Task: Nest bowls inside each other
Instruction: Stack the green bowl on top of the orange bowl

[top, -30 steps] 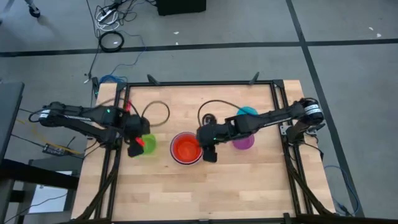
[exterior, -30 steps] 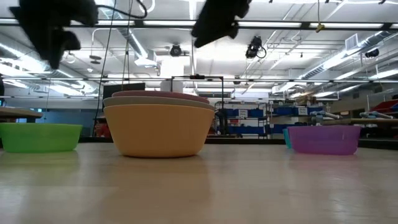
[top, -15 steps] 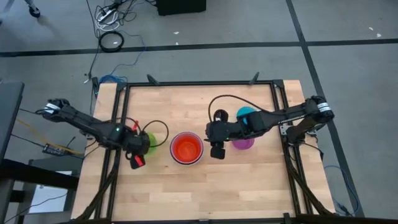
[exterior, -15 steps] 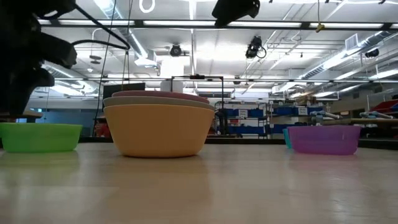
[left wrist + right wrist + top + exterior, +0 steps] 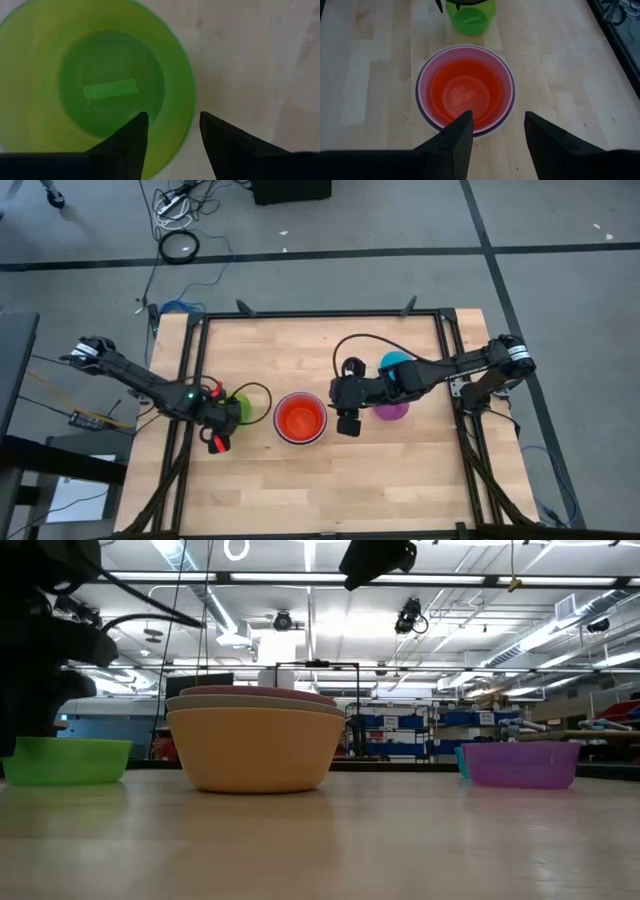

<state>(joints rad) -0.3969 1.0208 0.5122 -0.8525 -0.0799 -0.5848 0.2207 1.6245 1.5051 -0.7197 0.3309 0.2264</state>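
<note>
A small green bowl (image 5: 240,406) stands on its base at the table's left. My left gripper (image 5: 170,122) hangs just above its near rim (image 5: 186,120), pointing down and open. One finger is over the bowl's inside and the other over the table outside. A stack of nested bowls (image 5: 300,418) sits mid-table, a red-orange bowl (image 5: 465,90) innermost and a light orange bowl (image 5: 255,750) outermost. My right gripper (image 5: 348,423) hovers open and high, to the right of the stack, with nothing between its fingers.
A purple bowl (image 5: 392,410) stands right of the stack under my right arm. A teal-blue bowl (image 5: 398,361) stands beyond it toward the far edge. A black frame (image 5: 320,313) borders the table. Bare wood (image 5: 320,490) spreads along the near side.
My left gripper has come down and a little toward the near edge, onto the green bowl's near rim, staying open. My right gripper has drawn back from the stack toward the table's right and risen a little. The bowls have not moved.
</note>
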